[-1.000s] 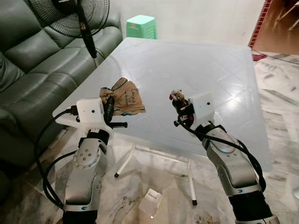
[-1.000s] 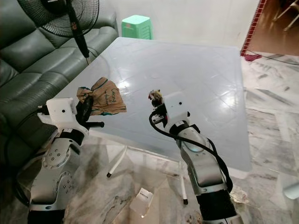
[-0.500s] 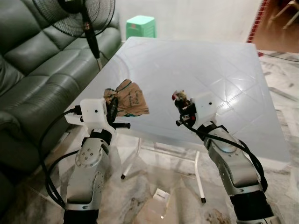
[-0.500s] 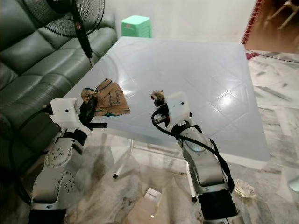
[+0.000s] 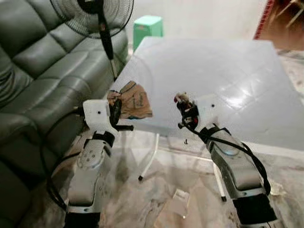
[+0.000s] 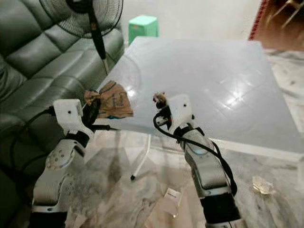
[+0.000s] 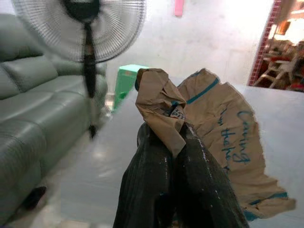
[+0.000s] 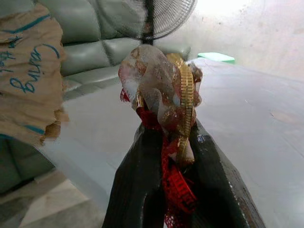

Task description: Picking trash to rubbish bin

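The left hand point(image 5: 114, 105), left of centre in the head views, pinches the twisted neck of a crumpled brown paper bag point(image 5: 134, 100) between its closed fingers; the bag hangs over the near left corner of the table point(image 5: 223, 71). What is inside the bag cannot be seen. The right hand point(image 5: 186, 108), at centre, is clamped on a small wad of trash point(image 8: 164, 90), clear wrap with a gold rim and red mesh, held up over the table's near edge.

The table is pale and glossy, on thin white legs over a marble floor point(image 5: 142, 199). A grey-green sofa point(image 5: 33, 71) fills the left side, a black fan point(image 5: 95, 9) stands at the upper left, and a green stool point(image 5: 148, 26) sits at the top. A white scrap point(image 5: 180, 195) lies on the floor under the table.

Since a second ago the whole view has swung, with more sofa in frame; both hands keep their grips.
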Controlling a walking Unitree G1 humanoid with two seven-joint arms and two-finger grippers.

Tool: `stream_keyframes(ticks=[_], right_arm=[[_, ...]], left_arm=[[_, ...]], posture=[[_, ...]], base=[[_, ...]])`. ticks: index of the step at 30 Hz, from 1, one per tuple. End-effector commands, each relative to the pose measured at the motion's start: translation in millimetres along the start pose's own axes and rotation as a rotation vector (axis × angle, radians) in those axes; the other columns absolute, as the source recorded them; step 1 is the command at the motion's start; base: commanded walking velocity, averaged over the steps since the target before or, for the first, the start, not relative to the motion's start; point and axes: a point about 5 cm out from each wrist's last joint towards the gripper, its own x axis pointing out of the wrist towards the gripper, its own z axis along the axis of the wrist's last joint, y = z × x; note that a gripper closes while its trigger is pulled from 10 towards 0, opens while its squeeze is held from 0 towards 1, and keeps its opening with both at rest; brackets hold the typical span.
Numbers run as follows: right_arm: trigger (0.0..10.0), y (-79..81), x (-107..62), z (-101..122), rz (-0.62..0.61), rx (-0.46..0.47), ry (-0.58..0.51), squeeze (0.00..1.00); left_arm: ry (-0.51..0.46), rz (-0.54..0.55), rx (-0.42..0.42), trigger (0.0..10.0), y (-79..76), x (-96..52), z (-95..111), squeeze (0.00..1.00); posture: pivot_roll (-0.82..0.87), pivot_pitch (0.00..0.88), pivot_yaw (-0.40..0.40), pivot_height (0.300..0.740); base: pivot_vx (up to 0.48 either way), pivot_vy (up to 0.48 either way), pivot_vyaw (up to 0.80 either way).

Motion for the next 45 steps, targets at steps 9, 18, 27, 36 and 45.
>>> stream_keyframes(ticks=[9, 18, 27, 36, 45], right_arm=[[10.0, 4.8, 3.5, 6.2, 0.010, -0.007, -0.018, 0.00], [10.0, -0.1, 3.9, 2.9, -0.032, -0.007, 0.011, 0.00], [10.0, -1.6, 4.0, 2.2, -0.046, -0.003, 0.017, 0.00], [10.0, -2.1, 4.0, 2.2, -0.055, 0.001, 0.023, 0.00], [10.0, -5.2, 3.7, 1.9, -0.069, -0.005, 0.030, 0.00]], left_arm=[[0.019, 0.019, -0.078, 0.0, 11.6, 2.8, 1.3, 0.00], [0.035, 0.043, -0.093, 2.2, 15.5, 5.6, 0.8, 0.00], [0.041, 0.046, -0.094, 2.8, 17.5, 7.4, 1.1, 0.00], [0.042, 0.050, -0.085, 1.8, 19.2, 10.3, 2.7, 0.00], [0.035, 0.046, -0.080, 2.0, 18.3, 10.9, 3.4, 0.00]], posture=[[0.01, 0.018, 0.031, 0.740], [0.00, 0.023, 0.033, 0.740], [0.00, 0.024, 0.036, 0.740], [0.00, 0.025, 0.037, 0.740], [0.00, 0.027, 0.037, 0.740]], base=[[0.000, 0.000, 0.00], [0.000, 0.000, 0.00], [0.000, 0.000, -0.66], [0.000, 0.000, -0.78], [0.000, 0.000, -0.78]])
